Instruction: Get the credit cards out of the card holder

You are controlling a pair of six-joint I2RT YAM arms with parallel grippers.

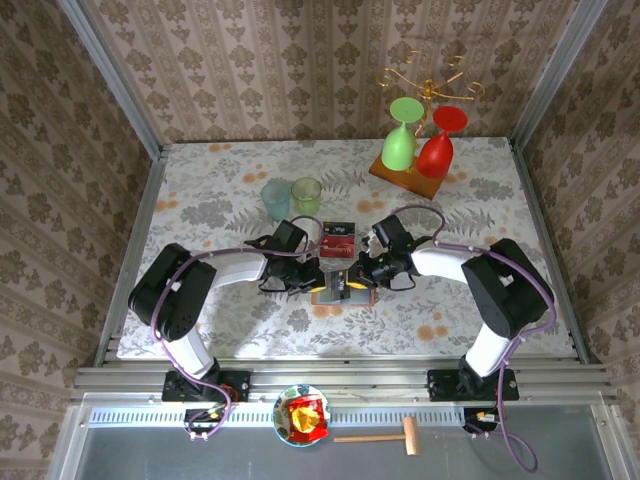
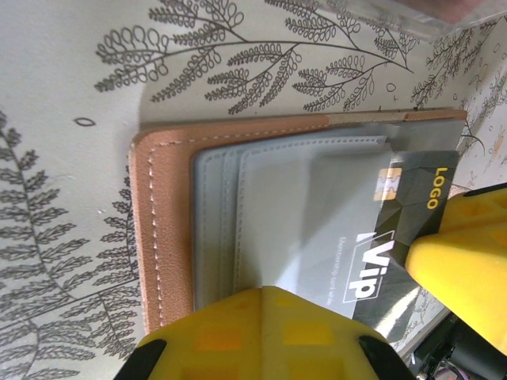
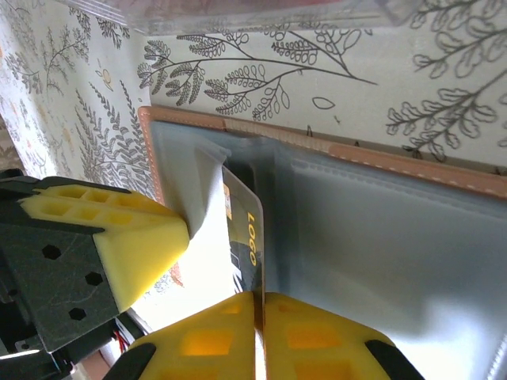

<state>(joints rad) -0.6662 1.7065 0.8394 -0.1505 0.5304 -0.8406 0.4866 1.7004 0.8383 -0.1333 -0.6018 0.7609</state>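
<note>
Two grippers meet over the open card holder (image 2: 162, 229) at the middle of the table (image 1: 220, 200): the left gripper (image 2: 265, 317), fingers pressed together, bears on its grey inside, while the right gripper (image 3: 260, 305) pinches a dark credit card (image 2: 396, 229) half out of its pocket.

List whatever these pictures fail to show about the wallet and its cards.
- Top view: the left tool and right tool cover part of the wallet; its pockets are too small to read.
- Left wrist: the left tool's pads hide part of the wallet; the card's fine print is blurred.
- Right wrist: glare whitens the pocket beside the card in the right tool; other cards in the pockets cannot be told.
</note>
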